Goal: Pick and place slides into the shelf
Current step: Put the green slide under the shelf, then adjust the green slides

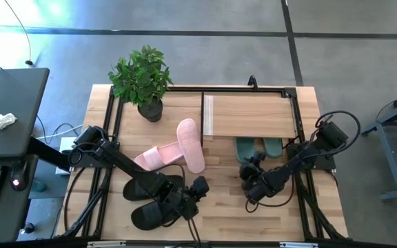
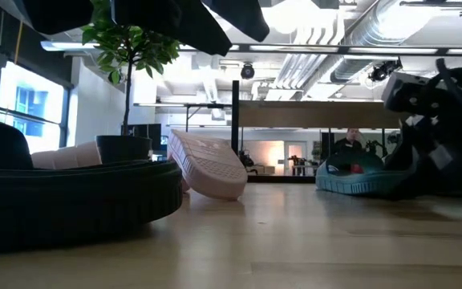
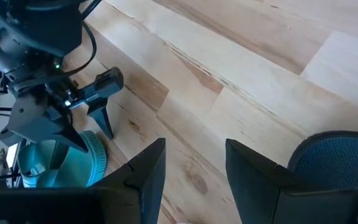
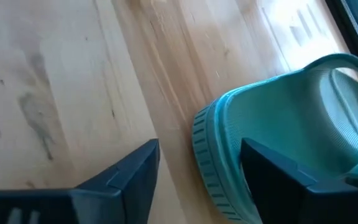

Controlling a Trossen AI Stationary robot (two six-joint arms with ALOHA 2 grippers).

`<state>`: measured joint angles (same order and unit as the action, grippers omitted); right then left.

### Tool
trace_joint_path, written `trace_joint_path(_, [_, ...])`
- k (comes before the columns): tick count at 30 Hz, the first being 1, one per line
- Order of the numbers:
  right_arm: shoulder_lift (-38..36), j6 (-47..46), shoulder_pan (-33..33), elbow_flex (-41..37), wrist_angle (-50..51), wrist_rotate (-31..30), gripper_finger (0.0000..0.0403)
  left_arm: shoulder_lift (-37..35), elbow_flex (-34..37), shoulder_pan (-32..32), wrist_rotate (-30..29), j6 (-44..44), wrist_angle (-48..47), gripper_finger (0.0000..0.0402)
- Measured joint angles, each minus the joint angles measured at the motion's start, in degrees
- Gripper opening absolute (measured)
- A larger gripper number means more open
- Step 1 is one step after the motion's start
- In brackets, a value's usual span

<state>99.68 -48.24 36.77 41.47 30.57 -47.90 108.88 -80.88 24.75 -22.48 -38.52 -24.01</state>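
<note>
You've got the right claw (image 1: 252, 184) at about 4 o'clock on the bench (image 1: 226, 220), low over the wood, fingers spread wide and holding nothing. In the rt wrist view its two dark fingers (image 4: 123, 177) straddle bare plank and the heel rim of a green slide (image 4: 278, 143): ribbed rubber edge, smooth moulded footbed, sitting flat on the wood. Whether a finger touches the rim can't be told.

From above, the green pair (image 1: 259, 146) sits half under the front edge of the shelf (image 1: 250, 114), at roughly 3 o'clock from bench centre, toes tucked below the plank. The shelf is a flat pale-wood top w/ a thin black metal frame, at about 1 o'clock.

The left claw (image 1: 200, 187) sits near 6 o'clock, just beside the black slides (image 1: 154, 200), fingers part open, nothing between them. In the left wrist view you see bare wood grain between its fingers (image 3: 148, 180) and a rounded dark rubber shape at one side.

The black pair lies at about 7 o'clock, matte rubber, chunky oval soles. The pink slides (image 1: 178, 148) lie around bench centre: one flat, the other (image 2: 207, 164) tipped up on its edge, dotted sole texture facing the low cam.

A potted plant (image 1: 143, 79) w/ broad green leaves in a dark pot stands at 11 o'clock.
</note>
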Motion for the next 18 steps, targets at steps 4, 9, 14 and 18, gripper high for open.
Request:
trace_joint_path(4, [0.0, -1.4, 0.9, 2.2, 2.4, -1.7, 0.0224, 0.0, 0.0, 0.0, 0.0, 0.0, 0.0, 0.015])
trace_joint_path(9, [0.0, -5.4, 1.8, 7.1, 11.5, -3.8, 0.0225, 0.0, 0.0, 0.0, 0.0, 0.0, 0.1, 0.015])
trace_joint_path(14, [0.0, -12.6, 2.7, 13.7, 22.4, -3.7, 0.0222, 0.0, 0.0, 0.0, 0.0, 0.0, 0.1, 0.015])
trace_joint_path(18, [0.0, -13.1, 4.2, 20.2, 27.7, 0.2, 0.019, 0.0, 0.0, 0.0, 0.0, 0.0, -0.3, 0.015])
